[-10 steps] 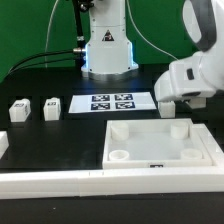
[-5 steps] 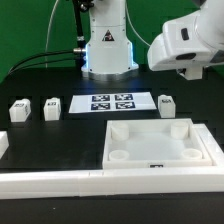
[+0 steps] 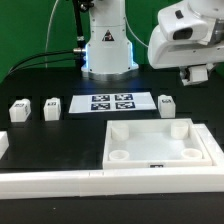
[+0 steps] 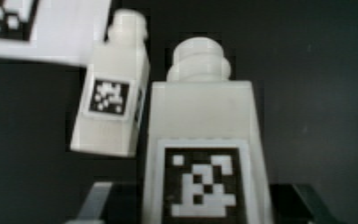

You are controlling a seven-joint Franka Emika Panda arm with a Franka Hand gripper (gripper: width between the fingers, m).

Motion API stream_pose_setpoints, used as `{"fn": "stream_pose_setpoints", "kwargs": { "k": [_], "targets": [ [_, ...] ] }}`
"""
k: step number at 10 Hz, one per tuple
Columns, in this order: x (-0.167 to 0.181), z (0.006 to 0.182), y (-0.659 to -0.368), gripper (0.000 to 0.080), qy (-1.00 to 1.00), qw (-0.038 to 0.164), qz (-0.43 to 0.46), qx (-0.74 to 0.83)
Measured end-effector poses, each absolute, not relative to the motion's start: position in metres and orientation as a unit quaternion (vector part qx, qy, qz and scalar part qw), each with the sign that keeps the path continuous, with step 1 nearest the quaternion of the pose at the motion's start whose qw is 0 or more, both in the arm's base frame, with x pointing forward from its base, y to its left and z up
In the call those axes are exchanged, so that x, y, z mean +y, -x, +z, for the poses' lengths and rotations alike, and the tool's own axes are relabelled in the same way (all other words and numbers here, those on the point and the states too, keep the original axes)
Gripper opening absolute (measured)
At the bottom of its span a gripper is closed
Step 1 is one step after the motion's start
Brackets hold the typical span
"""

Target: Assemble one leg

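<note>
My gripper hangs high at the exterior view's right, above the table. In the wrist view the gripper is shut on a white leg, whose square marker sits between the dark fingers. A second leg lies on the black table just beyond the tray's far right corner. It also shows in the wrist view, above and beside the held one. Two more legs lie at the exterior view's left.
The large white tray-like piece with round corner sockets lies at the front. The marker board lies behind it; its corner shows in the wrist view. The robot base stands at the back. A white ledge runs along the front.
The arm has risen from low over the tray's far right corner to high at the right. The leg lying on the table there has stayed in view.
</note>
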State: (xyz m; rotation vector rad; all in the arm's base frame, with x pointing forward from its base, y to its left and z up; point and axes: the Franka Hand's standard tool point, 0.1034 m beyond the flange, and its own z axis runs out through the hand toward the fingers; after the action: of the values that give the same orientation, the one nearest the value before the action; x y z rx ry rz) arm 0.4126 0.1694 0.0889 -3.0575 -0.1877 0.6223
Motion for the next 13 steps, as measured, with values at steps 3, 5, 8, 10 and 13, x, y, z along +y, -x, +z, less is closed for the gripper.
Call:
{"fn": "stream_pose_setpoints", "kwargs": {
  "k": [3,5,8,10,13],
  "targets": [
    [0.166,0.087,-0.425,0.0292,0.995,0.028,0.064,-0.066],
    [0.161,0.094,-0.434,0.0292,0.997,0.034,0.008,-0.066],
    [0.147,0.106,-0.464,0.0292,0.997,0.034,0.007,-0.067],
    [0.125,0.113,-0.49,0.0292,0.996,0.033,-0.002,-0.079],
    [0.109,0.117,-0.513,0.0292,0.996,0.032,-0.011,-0.085]
  ]
}}
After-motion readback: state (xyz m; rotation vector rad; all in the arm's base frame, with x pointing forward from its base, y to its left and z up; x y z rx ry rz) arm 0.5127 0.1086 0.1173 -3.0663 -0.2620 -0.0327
